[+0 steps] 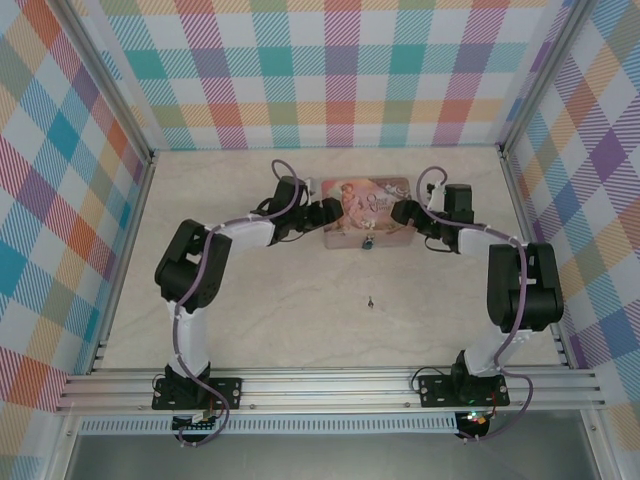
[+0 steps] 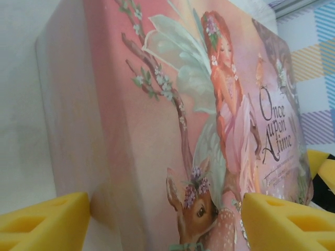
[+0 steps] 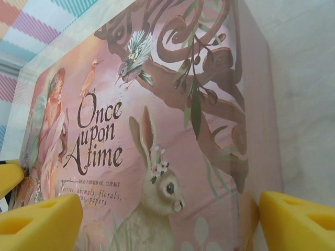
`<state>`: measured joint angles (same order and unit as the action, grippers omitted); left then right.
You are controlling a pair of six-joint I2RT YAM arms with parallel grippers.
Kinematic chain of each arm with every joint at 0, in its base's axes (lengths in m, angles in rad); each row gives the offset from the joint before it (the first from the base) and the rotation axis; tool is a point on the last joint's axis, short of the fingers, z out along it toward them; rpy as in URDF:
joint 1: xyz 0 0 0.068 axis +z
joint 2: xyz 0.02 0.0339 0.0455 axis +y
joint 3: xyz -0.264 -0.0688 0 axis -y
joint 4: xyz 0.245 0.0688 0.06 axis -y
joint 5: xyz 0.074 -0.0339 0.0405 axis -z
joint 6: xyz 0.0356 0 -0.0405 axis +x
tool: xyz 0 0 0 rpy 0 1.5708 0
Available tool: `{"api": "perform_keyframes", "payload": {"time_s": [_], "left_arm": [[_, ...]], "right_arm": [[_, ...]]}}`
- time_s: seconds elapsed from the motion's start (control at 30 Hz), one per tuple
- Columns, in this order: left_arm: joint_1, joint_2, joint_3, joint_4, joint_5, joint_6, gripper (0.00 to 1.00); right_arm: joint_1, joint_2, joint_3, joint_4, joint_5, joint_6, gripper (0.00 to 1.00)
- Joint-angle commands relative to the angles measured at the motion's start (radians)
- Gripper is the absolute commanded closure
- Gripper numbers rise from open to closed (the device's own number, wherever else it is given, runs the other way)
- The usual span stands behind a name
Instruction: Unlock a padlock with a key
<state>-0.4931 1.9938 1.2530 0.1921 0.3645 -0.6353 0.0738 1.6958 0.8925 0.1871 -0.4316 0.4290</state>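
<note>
Here: left pincer, right pincer splayed wide at ends of rectangular pink tin; blue padlock on front

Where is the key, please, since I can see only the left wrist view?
Observer: The key lies on the bare table, between the tin and the arm bases.
Operator: Thank you. Where is the padlock?
Observer: The padlock sits at the middle of the tin's near side.
Operator: And where is the right gripper?
Observer: The right gripper straddles the tin's right end. I cannot tell whether it touches the tin.
</note>
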Motion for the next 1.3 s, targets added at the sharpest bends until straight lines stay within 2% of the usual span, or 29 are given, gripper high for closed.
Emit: {"api": "perform_keyframes", "payload": {"time_s": [0.0,0.4,0.67,0.83,1.17,1.27], "left_arm": [[-0.015,-0.101,-0.081,0.036,0.04,0.013,0.24],[0.023,-0.353,-0.364,-0.011,-0.028,0.031,0.22],[0.058,-0.44,-0.447,-0.029,-0.044,0.03,0.21],[0.083,-0.443,-0.441,-0.028,-0.051,0.037,0.19],[0.137,-0.3,-0.285,-0.023,-0.007,0.089,0.2],[0.149,-0.253,-0.239,-0.037,0.004,0.106,0.19]], "right_arm": [[0.075,-0.052,-0.028,0.047,-0.132,-0.004,0.14],[0.182,-0.122,-0.085,0.044,-0.159,0.001,0.12],[0.227,-0.09,-0.088,0.069,-0.159,0.014,0.1],[0.25,-0.07,-0.082,0.062,-0.162,0.02,0.1],[0.324,-0.08,-0.091,0.034,-0.194,-0.017,0.1],[0.327,-0.114,-0.106,0.007,-0.141,-0.02,0.09]]}}
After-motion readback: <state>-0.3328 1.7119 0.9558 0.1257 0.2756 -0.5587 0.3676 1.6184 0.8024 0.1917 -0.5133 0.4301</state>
